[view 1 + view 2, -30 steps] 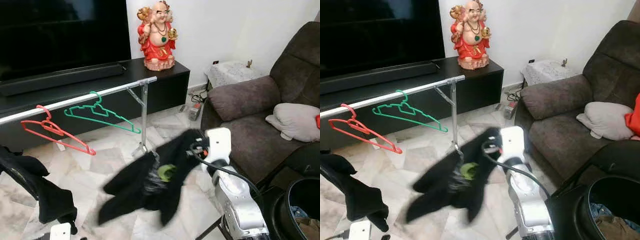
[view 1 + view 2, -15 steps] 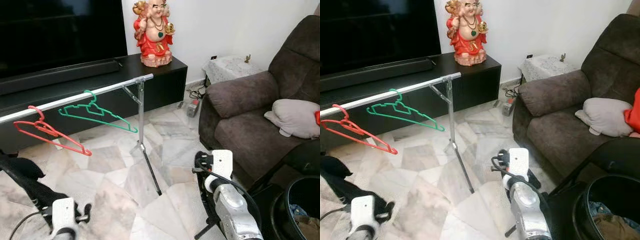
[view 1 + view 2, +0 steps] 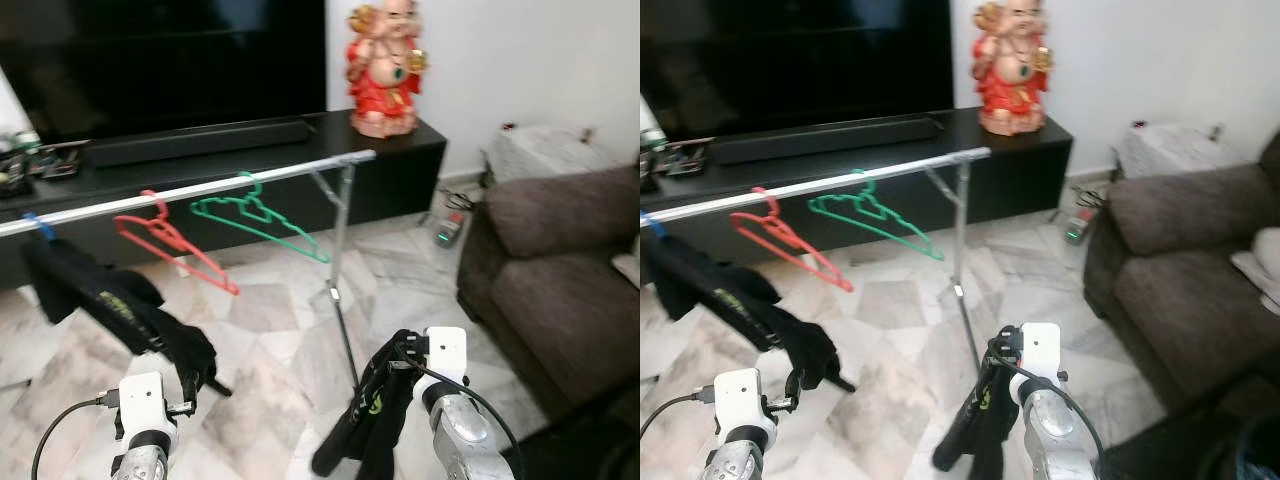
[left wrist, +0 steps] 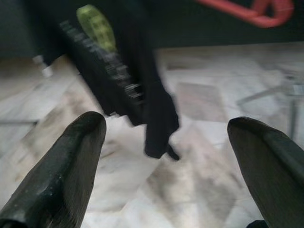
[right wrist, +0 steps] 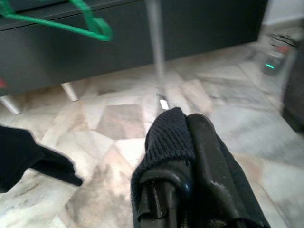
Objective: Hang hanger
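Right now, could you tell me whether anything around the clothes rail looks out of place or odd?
Yes: the right pincer grips a bunched black garment that dangles towards the floor, not on a hanger. The red hanger and green hanger hang bare on the rail, tilted. Another dark garment droops from the rail's left end.

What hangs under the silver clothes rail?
Under the silver clothes rail hang a red plastic hanger, a green plastic hanger and a black garment. The garment covers its own hanger.
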